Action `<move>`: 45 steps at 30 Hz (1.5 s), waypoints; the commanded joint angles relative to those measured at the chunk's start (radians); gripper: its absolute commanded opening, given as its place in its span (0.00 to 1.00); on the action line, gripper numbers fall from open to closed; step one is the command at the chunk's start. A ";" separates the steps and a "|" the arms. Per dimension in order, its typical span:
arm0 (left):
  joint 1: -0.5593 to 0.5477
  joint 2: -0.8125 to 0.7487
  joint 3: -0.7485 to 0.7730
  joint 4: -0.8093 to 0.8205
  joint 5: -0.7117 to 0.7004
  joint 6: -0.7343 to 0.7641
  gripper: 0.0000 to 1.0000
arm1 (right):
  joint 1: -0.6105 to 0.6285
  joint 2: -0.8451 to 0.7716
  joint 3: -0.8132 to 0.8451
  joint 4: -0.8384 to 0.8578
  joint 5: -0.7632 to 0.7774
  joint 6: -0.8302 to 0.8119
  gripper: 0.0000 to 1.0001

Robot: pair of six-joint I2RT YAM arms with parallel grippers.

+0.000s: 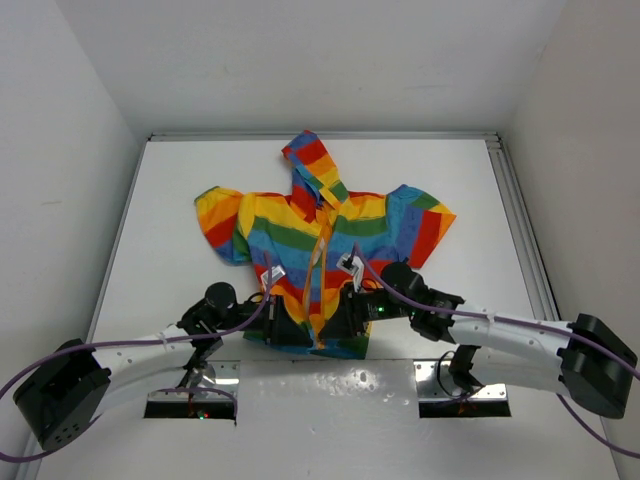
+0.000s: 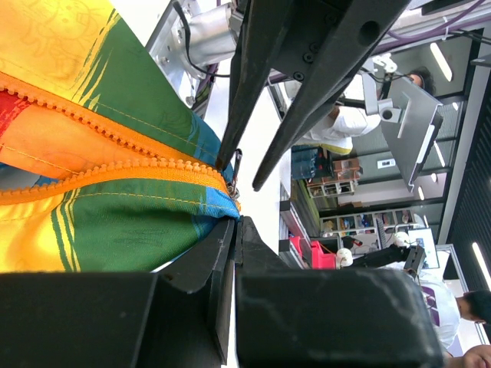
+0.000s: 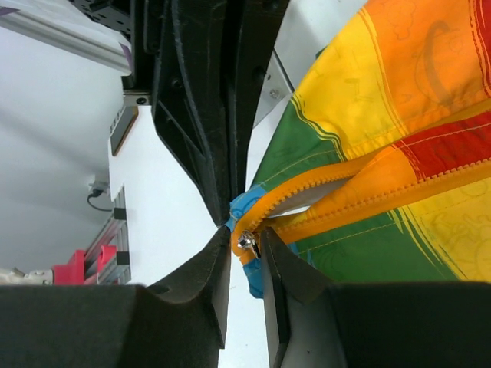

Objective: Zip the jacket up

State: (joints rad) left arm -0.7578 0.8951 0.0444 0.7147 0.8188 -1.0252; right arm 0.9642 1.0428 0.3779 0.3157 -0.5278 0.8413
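Our left gripper [image 1: 285,328] pinches the near hem of the jacket [image 1: 300,232]; our right gripper [image 1: 336,322] is closing on the zipper pull [image 3: 247,244] beside it.

a robotics lab. in the top view a white table [image 1: 170,200] sits boxed in by white walls [image 1: 60,120], an aluminium rail [image 1: 520,230] along its right edge, cabled robot arms [image 1: 510,335] at the bottom. right of the left wrist view: an open room with shelving [image 2: 337,224], red bins [image 2: 318,253], ceiling strip lights [image 2: 441,61] and people [image 2: 341,126].
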 commanded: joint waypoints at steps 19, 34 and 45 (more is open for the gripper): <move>-0.006 0.004 -0.109 0.058 0.008 0.017 0.00 | 0.016 0.025 0.030 0.033 0.000 -0.011 0.14; -0.006 0.002 -0.112 0.060 0.009 0.014 0.00 | 0.027 0.013 -0.008 0.129 0.051 0.005 0.00; -0.006 -0.015 -0.112 0.060 0.014 -0.006 0.00 | 0.087 -0.004 0.038 0.011 0.375 -0.106 0.00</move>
State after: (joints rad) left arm -0.7578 0.8974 0.0444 0.7067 0.8017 -1.0260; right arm 1.0374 1.0481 0.3698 0.3405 -0.3450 0.8043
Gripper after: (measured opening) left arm 0.008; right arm 0.003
